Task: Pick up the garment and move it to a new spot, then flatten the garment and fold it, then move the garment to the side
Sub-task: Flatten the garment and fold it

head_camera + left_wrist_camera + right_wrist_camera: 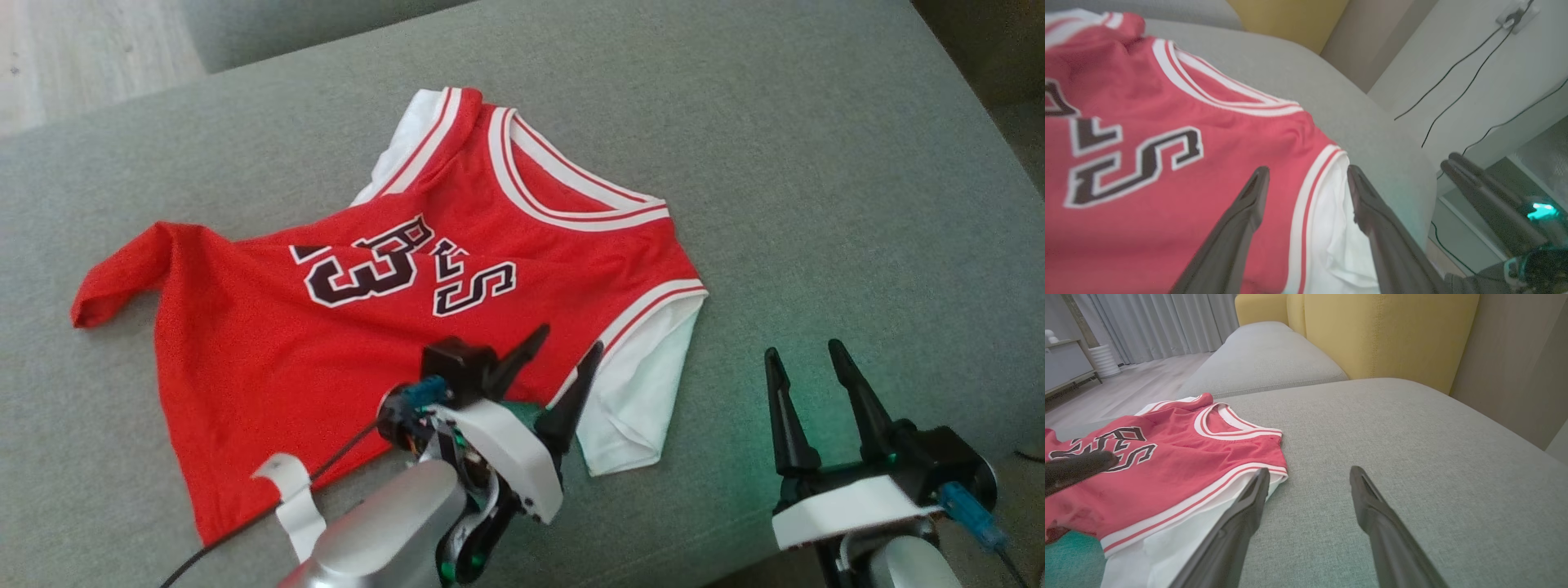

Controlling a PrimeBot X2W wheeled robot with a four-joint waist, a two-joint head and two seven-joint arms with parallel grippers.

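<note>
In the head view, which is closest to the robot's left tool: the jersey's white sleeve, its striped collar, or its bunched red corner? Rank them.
From the left tool:
1. White sleeve, beside its tips, lower right.
2. Striped collar, farther up.
3. Bunched red corner, far left.

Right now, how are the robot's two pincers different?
The left pincer is over the red jersey, by its white-trimmed armhole; the right pincer is over bare grey sofa beside the jersey. The left pincer leans to the right in the head view; the right pincer points more straight up it. Both are open and hold nothing.
</note>
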